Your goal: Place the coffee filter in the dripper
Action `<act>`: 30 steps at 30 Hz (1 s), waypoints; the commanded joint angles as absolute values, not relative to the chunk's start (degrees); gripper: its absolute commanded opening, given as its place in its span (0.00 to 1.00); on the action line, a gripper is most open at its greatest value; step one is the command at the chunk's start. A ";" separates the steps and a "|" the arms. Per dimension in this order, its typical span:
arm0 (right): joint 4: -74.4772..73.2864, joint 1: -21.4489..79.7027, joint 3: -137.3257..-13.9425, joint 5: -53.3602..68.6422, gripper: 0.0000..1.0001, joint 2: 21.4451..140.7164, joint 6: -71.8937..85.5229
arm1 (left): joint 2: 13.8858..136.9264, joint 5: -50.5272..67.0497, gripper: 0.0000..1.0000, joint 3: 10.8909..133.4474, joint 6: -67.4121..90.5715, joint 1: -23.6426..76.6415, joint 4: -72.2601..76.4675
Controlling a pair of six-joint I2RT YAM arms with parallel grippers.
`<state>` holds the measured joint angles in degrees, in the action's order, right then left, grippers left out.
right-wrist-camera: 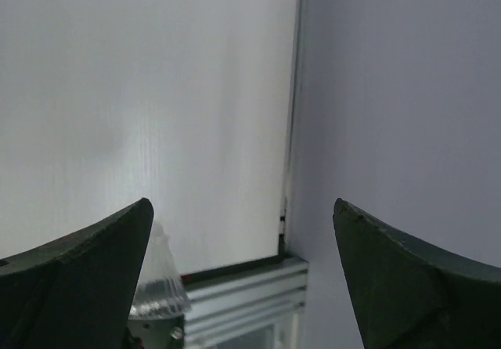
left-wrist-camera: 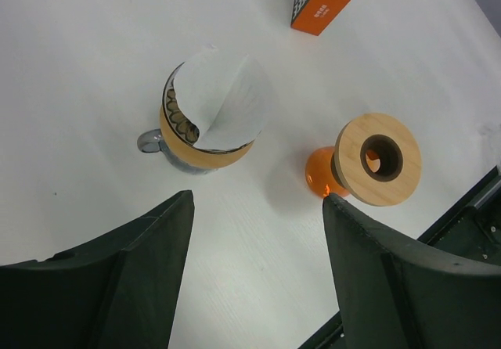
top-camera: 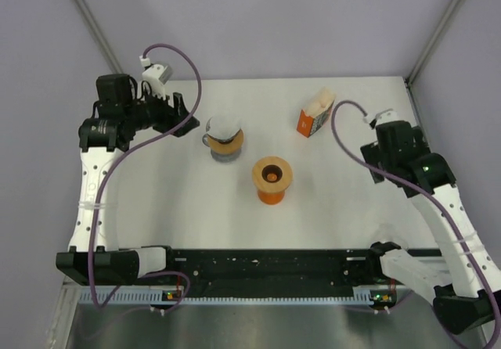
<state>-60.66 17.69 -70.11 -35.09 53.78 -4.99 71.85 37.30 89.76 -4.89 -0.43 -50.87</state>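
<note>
**A:** Where is the white paper coffee filter [left-wrist-camera: 223, 102] found?

**B:** In the left wrist view it is seated in the grey, tan-banded dripper cup [left-wrist-camera: 196, 152], in the upper middle of the frame. It is seen above the gap between the dark fingers [left-wrist-camera: 149, 263] and is touched by neither.

**A:** How is the left gripper [left-wrist-camera: 258, 208] held?

**B:** It is spread apart, with nothing gripped. The right gripper [right-wrist-camera: 241, 208] is likewise spread wide and empty, with neither filter nor dripper seen between its fingers.
</note>
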 commanded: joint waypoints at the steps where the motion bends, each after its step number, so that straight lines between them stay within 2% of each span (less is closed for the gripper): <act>1: -77.12 17.05 -63.99 -27.46 0.96 53.88 -30.74 | 73.91 39.11 0.73 90.61 -9.13 -0.26 -47.11; 5: -80.94 16.52 -58.82 -18.73 0.95 52.03 -32.51 | 76.28 39.55 0.73 91.23 -10.81 -0.26 -47.90; 11: -78.23 9.85 -44.58 -26.18 0.96 55.72 -34.46 | 79.10 41.13 0.72 91.93 -11.69 -0.26 -48.16; 16: -79.10 7.48 -44.82 -26.28 0.95 55.20 -32.79 | 81.12 42.01 0.72 93.16 -12.04 -0.26 -49.04; 19: -81.21 6.59 -44.91 -21.98 0.95 54.76 -32.61 | 82.35 42.89 0.72 93.86 -11.60 -0.35 -48.61; 22: -81.21 6.50 -44.65 -22.15 0.94 57.90 -33.66 | 82.79 43.33 0.72 94.57 -10.99 -0.26 -48.16; 30: -81.91 10.72 -44.39 -20.92 0.92 62.92 -36.30 | 84.02 43.33 0.72 95.54 -9.50 -0.26 -47.20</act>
